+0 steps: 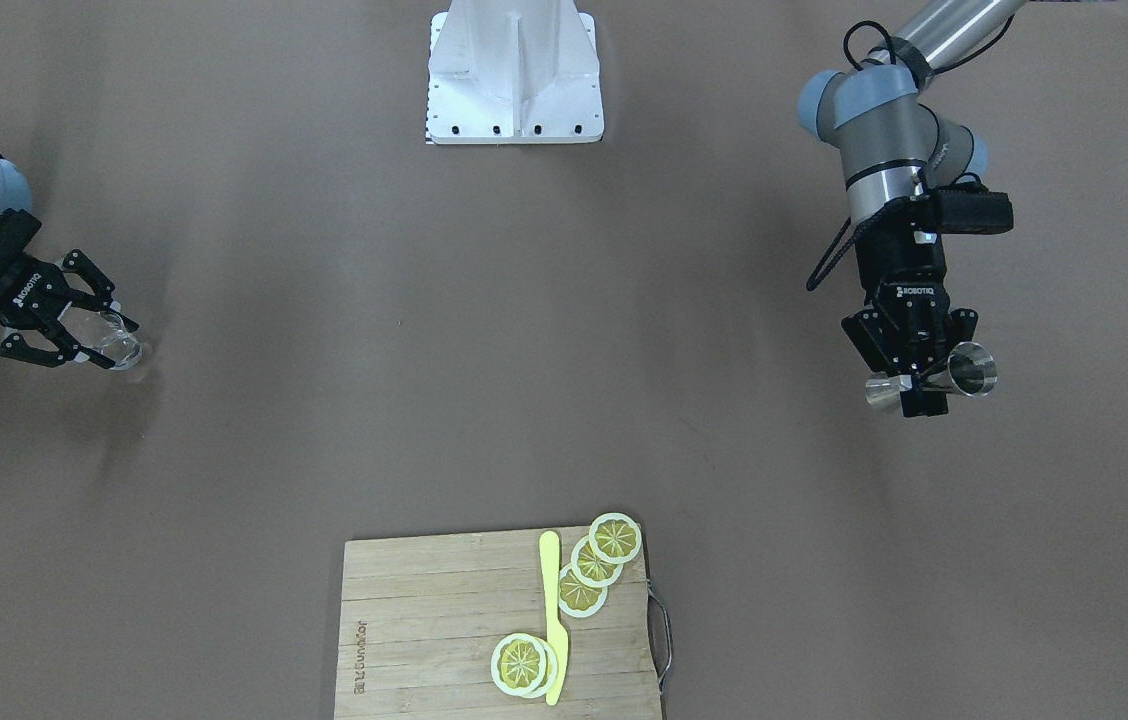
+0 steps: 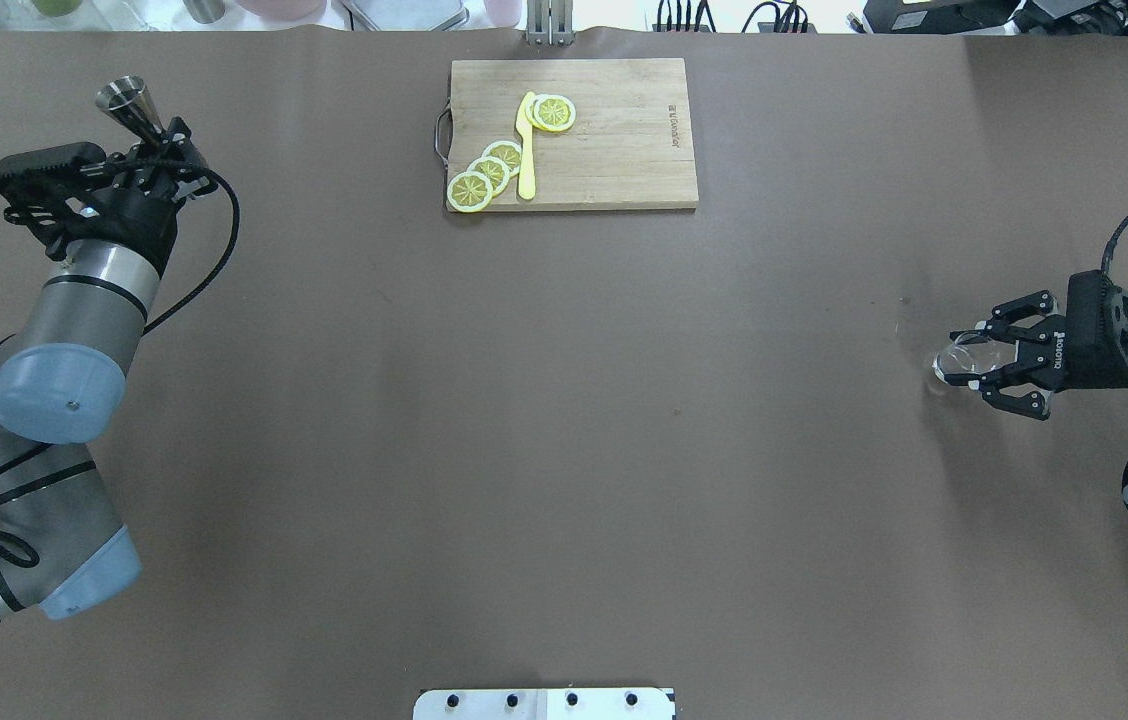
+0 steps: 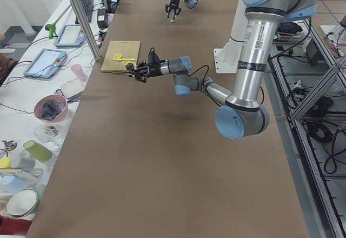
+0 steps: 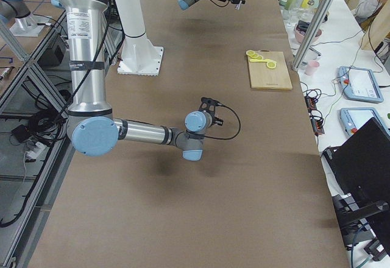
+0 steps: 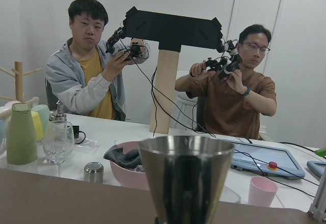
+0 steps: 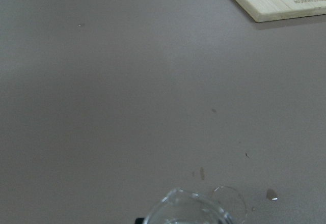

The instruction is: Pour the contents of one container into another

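Observation:
A steel double-cone jigger (image 1: 969, 372) is held off the table with my left gripper (image 1: 927, 385) shut on its waist. From overhead the jigger (image 2: 129, 100) sticks out beyond that gripper (image 2: 159, 140) near the far left edge. In the left wrist view its wide cup (image 5: 186, 178) fills the bottom centre. A clear glass (image 1: 112, 340) sits between the fingers of my right gripper (image 1: 89, 335), which is shut on it, low over the table. Overhead shows that glass (image 2: 954, 358) and gripper (image 2: 984, 362) at the right side. Only the glass rim (image 6: 186, 208) shows in the right wrist view.
A wooden cutting board (image 2: 614, 150) with lemon slices (image 2: 489, 172) and a yellow knife (image 2: 526, 150) lies at the table's far middle edge. The white robot base (image 1: 514, 80) stands at the near edge. Two operators and cups are beyond the far edge.

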Available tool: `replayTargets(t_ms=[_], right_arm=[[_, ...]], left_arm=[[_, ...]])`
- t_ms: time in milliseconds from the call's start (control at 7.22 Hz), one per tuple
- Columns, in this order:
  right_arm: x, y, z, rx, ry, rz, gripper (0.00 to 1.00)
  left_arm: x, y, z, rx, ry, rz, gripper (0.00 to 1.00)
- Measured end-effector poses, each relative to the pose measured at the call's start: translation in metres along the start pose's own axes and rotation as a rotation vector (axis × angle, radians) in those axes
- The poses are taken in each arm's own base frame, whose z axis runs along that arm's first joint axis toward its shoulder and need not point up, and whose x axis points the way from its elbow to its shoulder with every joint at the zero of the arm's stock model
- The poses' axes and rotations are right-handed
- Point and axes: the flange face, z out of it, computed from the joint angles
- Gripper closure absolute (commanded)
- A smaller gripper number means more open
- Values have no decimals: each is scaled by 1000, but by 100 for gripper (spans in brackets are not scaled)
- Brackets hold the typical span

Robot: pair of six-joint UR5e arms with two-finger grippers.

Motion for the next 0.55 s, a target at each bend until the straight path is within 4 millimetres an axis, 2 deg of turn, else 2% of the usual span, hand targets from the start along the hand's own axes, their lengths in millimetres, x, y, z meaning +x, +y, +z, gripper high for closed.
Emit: replayTargets(t_ms=[277, 554], right_arm=[[6, -2, 5, 2, -39, -47, 100], [11, -6, 10, 6, -53, -58, 100]], left_arm=[[8, 2, -6, 33, -19, -53, 100], [16, 17, -18, 84, -44, -103, 100]])
